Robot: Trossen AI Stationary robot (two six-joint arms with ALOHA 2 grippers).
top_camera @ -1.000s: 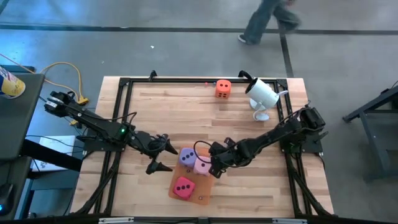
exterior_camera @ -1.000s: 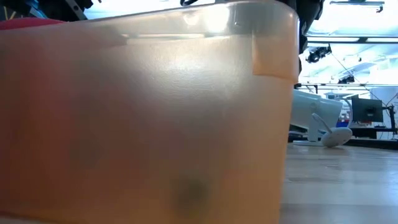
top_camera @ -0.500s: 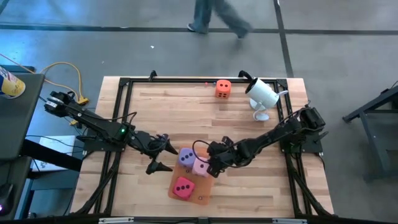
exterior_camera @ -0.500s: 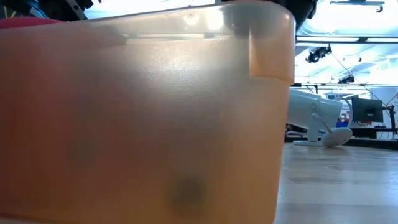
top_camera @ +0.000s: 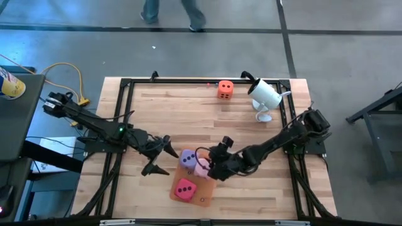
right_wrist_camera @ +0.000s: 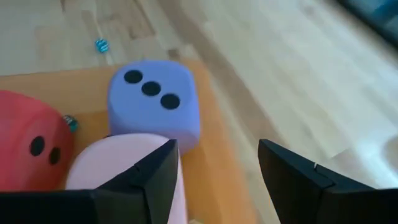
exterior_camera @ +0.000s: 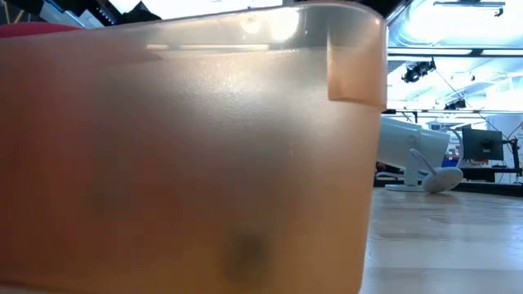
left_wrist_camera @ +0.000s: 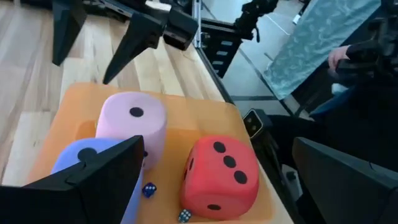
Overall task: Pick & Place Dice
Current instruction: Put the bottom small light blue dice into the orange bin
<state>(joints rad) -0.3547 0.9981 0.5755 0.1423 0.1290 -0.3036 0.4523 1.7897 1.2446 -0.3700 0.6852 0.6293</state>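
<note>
1. The right gripper [top_camera: 210, 169] has just let its fingers come apart beside the pink die [top_camera: 202, 167]; a second ago they were pinched on it. Now they stand clear of it, with nothing between them in its wrist view.
2. I read that as the pink die just delivered: it sits on the orange mat [top_camera: 204, 196], touching the purple die [top_camera: 187, 157], and has hardly shifted.
3. The left gripper [top_camera: 158, 157] waits just beside the mat with its fingers wide apart, holding nothing, having drawn back a little.
4. The red die [top_camera: 184, 189] lies on the mat too, nearer the bench's front edge.
5. The orange die [top_camera: 225, 90] sits alone, well apart at the far side of the bench [top_camera: 188, 119], so one looks left to fetch.
6. The dice look soft, rounded at the corners, with dark pips.
</note>
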